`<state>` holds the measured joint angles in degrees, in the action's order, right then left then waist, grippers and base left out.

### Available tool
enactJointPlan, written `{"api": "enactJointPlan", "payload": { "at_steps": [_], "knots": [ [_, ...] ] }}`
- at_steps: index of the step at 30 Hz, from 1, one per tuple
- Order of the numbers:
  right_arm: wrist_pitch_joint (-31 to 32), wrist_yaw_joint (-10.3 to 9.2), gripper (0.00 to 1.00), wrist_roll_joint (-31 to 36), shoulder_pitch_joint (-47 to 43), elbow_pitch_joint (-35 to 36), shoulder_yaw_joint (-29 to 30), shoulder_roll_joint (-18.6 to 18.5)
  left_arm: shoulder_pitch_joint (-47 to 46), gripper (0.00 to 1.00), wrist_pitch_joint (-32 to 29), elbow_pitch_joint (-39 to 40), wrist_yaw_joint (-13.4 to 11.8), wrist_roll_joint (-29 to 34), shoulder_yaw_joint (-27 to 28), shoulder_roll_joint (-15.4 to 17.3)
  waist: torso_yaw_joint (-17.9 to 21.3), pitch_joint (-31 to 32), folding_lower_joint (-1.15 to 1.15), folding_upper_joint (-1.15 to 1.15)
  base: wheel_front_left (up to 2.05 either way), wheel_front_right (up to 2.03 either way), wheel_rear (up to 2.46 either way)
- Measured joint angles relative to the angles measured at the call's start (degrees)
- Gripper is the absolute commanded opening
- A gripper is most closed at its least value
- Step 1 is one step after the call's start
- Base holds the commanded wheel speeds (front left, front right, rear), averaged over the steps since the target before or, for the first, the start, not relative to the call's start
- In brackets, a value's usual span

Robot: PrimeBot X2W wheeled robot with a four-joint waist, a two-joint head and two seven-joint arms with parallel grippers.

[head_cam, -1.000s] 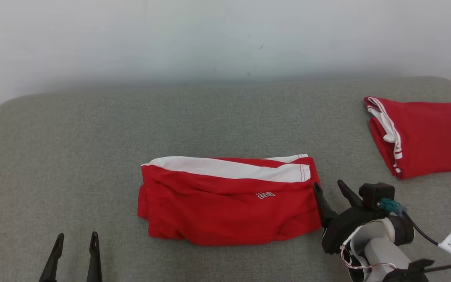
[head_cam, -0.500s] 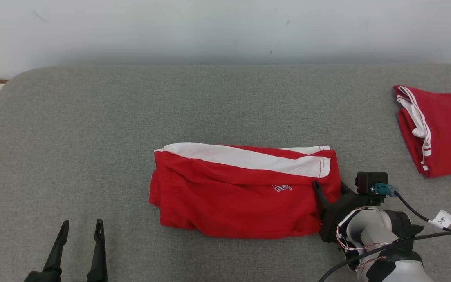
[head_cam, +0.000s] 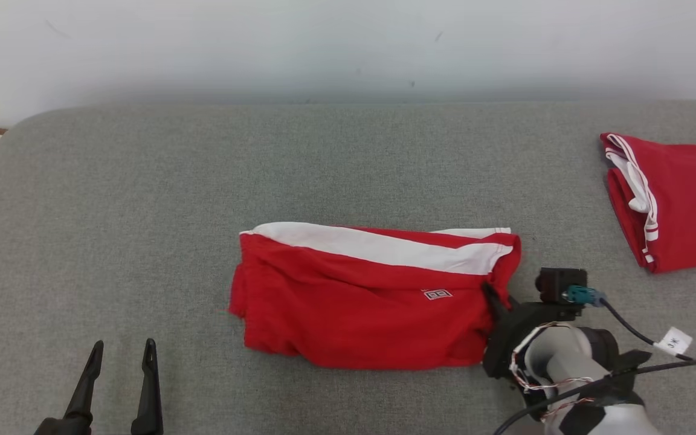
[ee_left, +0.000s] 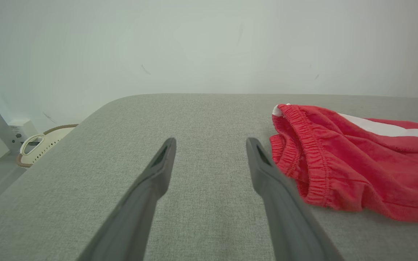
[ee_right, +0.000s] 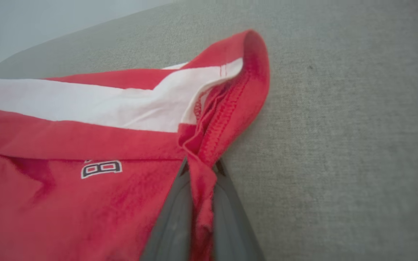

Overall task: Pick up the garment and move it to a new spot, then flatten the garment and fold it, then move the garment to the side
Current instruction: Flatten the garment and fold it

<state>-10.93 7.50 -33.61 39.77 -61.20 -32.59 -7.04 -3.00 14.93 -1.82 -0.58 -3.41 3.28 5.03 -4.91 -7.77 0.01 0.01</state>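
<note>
Pinching the garment (head_cam: 372, 308) at its right-hand hem with the right gripper (head_cam: 496, 297), with fingers pressed together on a bunched red fold. From the right wrist, clamping that fold just under the stitched hem, with the hem beside the pinch curling up off the pad (head_cam: 142, 211).

Lies as a wide folded bundle near the middle of the grey pad, nearer the front edge than the back. Shows a white band along its far side, a small white-outlined logo toward the right end, and a gathered elastic edge at the left end.

Near the pad's front-left corner: left gripper (head_cam: 123, 345), spread wide, pointing toward the back edge, apart from the garment's left end. Hovering above the pad.

By the pad's right edge, toward the back: a second red folded cloth (head_cam: 680, 205) with white striped trim, well apart from the garment.

Past the pad's left edge: a cream perforated basket (ee_left: 42, 145). Behind the back edge: a pale wall (head_cam: 324, 48).
</note>
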Motion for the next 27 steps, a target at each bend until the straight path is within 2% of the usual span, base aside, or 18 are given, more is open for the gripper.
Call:
{"api": "enactJointPlan", "payload": {
  "at_steps": [10,12,22,27],
  "knots": [
    [-0.7,0.01,0.0,-5.1,-0.8,1.4,-3.6,-9.0,1.3,1.0,0.0,0.0,0.0,-0.1,0.6,-0.1,1.0,3.0,-0.01,0.0,0.0,0.0,0.0],
    [-0.5,0.01,0.0,-5.7,-0.8,2.0,-4.0,-9.5,1.5,1.0,0.0,0.0,0.0,-0.2,0.6,-0.2,1.2,3.1,-0.01,0.0,0.0,0.0,0.0],
    [6.5,0.01,0.0,-21.4,-2.1,21.6,-10.2,-11.6,1.8,1.0,0.0,0.2,0.4,-0.6,0.2,-0.7,2.5,3.6,-0.01,0.0,0.0,0.0,0.0],
    [8.5,0.0,0.0,-27.0,-2.3,28.0,-13.0,-12.2,1.8,1.0,0.0,0.0,0.5,-0.6,-0.6,-1.0,1.8,3.8,-0.01,0.0,0.0,0.0,0.0]
  ]
}}
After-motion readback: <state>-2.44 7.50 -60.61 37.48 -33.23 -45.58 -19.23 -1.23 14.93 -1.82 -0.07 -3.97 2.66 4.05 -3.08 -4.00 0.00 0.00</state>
